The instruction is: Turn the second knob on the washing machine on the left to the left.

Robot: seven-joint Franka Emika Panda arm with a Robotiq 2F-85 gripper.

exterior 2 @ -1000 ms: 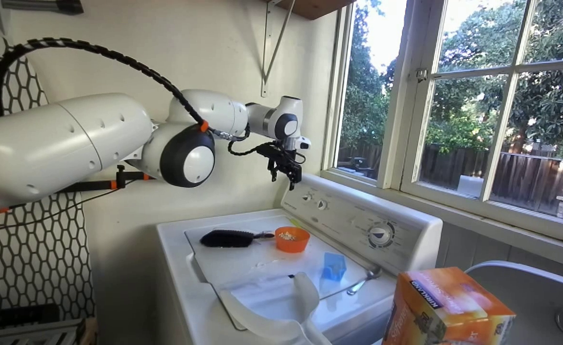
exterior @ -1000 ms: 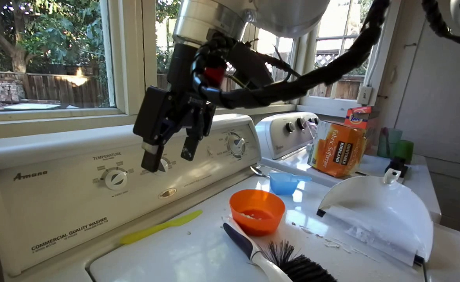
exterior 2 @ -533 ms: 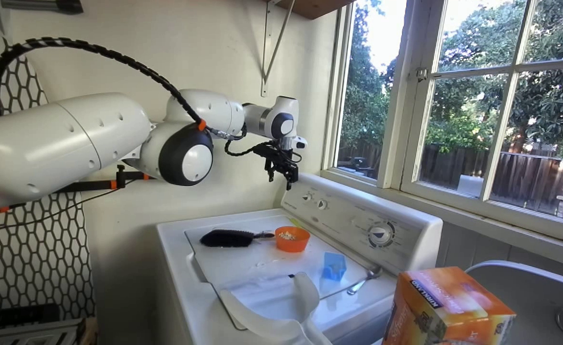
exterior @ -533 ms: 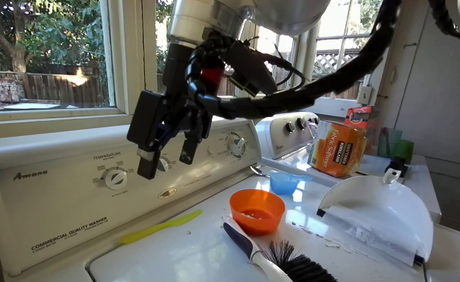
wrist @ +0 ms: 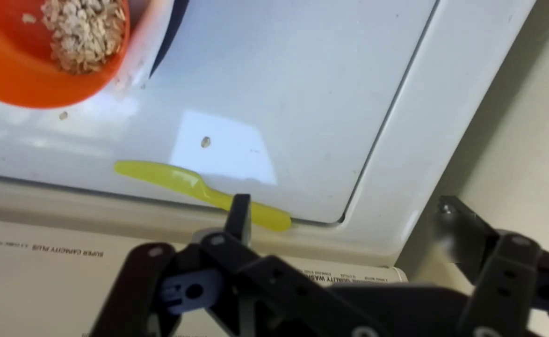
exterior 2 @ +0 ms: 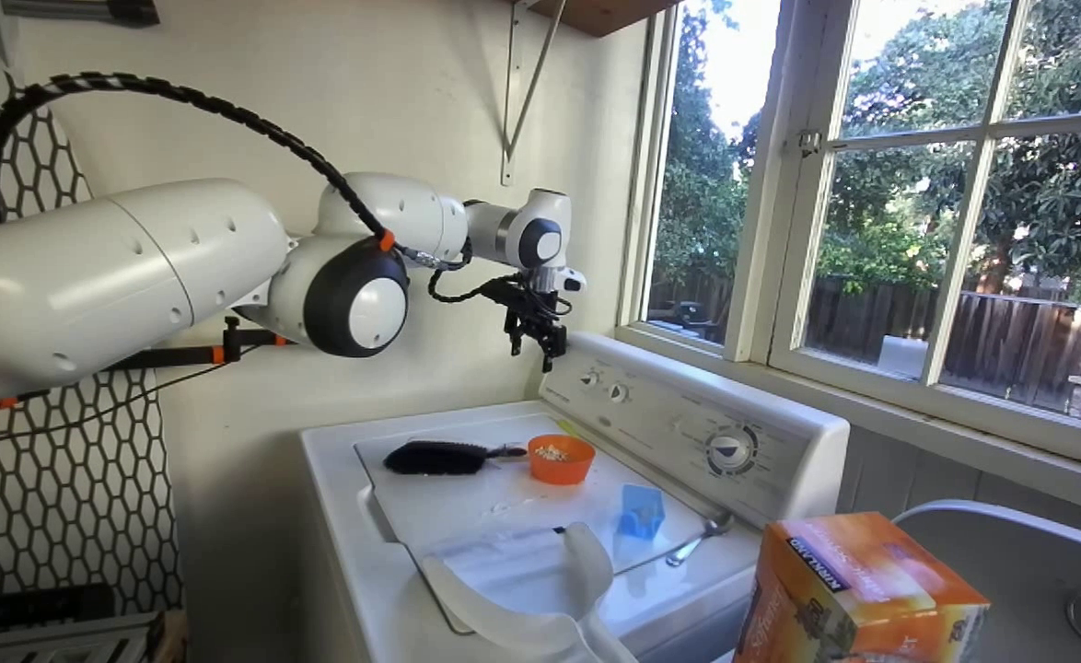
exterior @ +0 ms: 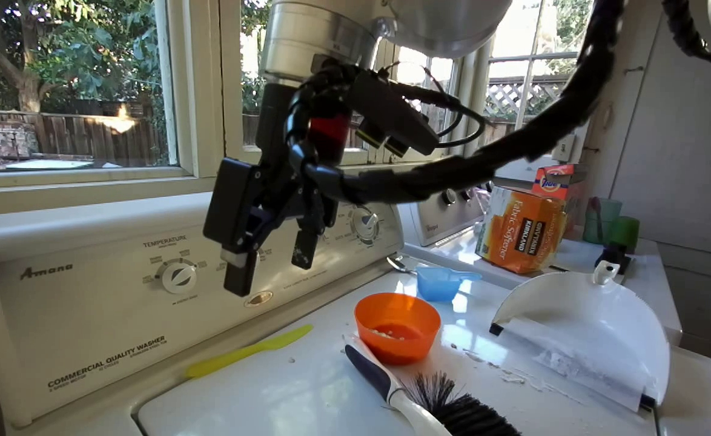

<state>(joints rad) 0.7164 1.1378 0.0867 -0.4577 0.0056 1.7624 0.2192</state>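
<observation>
The white Amana washing machine shows in both exterior views. Its panel carries a temperature knob, a second knob and a large dial at the far end. In an exterior view, a gripper finger mostly hides the second knob. My gripper points down, open and empty, above the lid in front of the panel. It also hangs apart from the knobs in an exterior view. In the wrist view its fingers are wide apart; the knobs do not show there.
On the lid are a yellow knife, an orange bowl with oats, a brush, a blue scoop, a spoon and a dustpan. A softener box stands on the neighbouring machine. A wall borders the washer.
My gripper has moved lower and a little away from the panel. Its finger now covers more of the second knob in an exterior view. The knobs and the loose objects have not moved.
</observation>
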